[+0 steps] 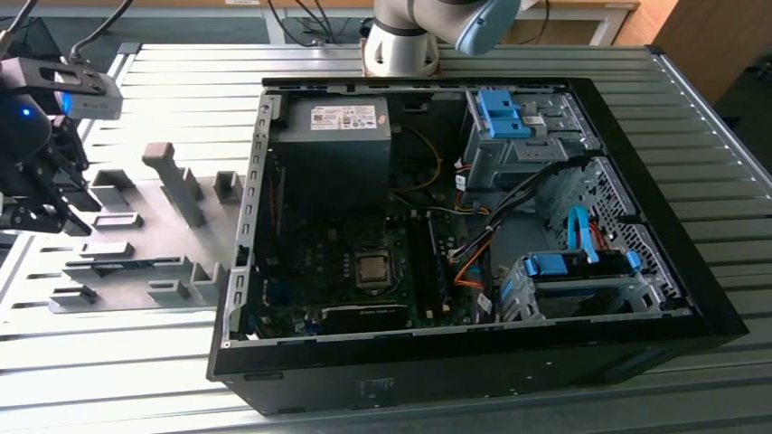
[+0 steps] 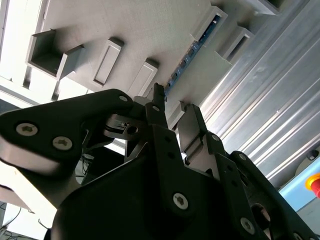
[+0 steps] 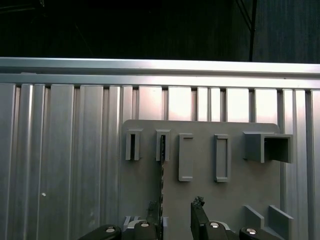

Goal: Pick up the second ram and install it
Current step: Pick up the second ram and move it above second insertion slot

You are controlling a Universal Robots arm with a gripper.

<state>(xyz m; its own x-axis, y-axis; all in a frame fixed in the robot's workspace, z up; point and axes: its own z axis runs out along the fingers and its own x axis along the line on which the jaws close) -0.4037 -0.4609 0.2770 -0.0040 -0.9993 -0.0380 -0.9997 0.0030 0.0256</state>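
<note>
First wrist view: my hand (image 3: pixel 175 209) hangs with jaws parted just above the second ram (image 3: pixel 161 172), a long thin green-blue circuit-board stick standing on edge in the grey plastic fixture plate (image 3: pixel 240 185) on the ribbed metal bench (image 3: pixel 60 160). I judge this the pickup step; gripping calls for centring across that thin edge.

I note the second ram (image 2: pixel 192 50): a thin green-blue board with dark patches along it. It stands on its long edge, seated in a slot of the grey fixture plate (image 2: pixel 150 25). In the first wrist view the second ram (image 3: pixel 162 175) shows edge-on, not lifted.
</note>
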